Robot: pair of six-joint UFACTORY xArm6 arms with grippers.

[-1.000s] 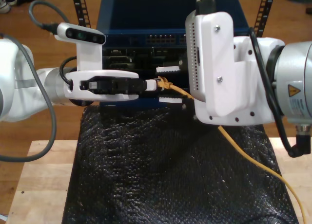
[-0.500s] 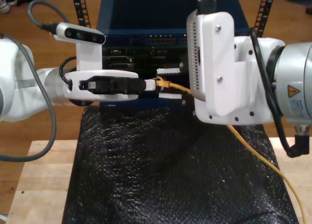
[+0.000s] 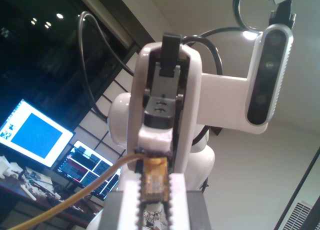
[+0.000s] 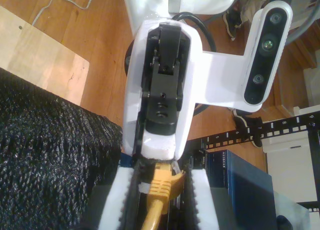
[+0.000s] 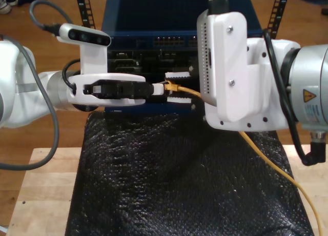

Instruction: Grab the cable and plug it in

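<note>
The yellow-orange cable (image 5: pixel 266 159) runs from the exterior view's lower right up to the space between the two grippers, in front of the rack. My first gripper (image 5: pixel 163 89), on the arm at the exterior view's left, is shut on the cable's plug end (image 3: pixel 155 182). My second gripper (image 5: pixel 167 86), on the big arm at the exterior view's right, faces it. Its serrated white fingers (image 4: pixel 125 190) stand open on either side of the orange boot (image 4: pixel 160 187), with gaps showing.
A blue network switch (image 5: pixel 169 41) with rows of ports sits in the rack just behind the grippers. A black textured mat (image 5: pixel 179 174) covers the wooden table (image 5: pixel 46 195). Black rack rails (image 5: pixel 84 10) stand on both sides.
The second gripper's two fingers have drawn closer together around the cable. The plug end has stayed put. The first arm has barely moved.
</note>
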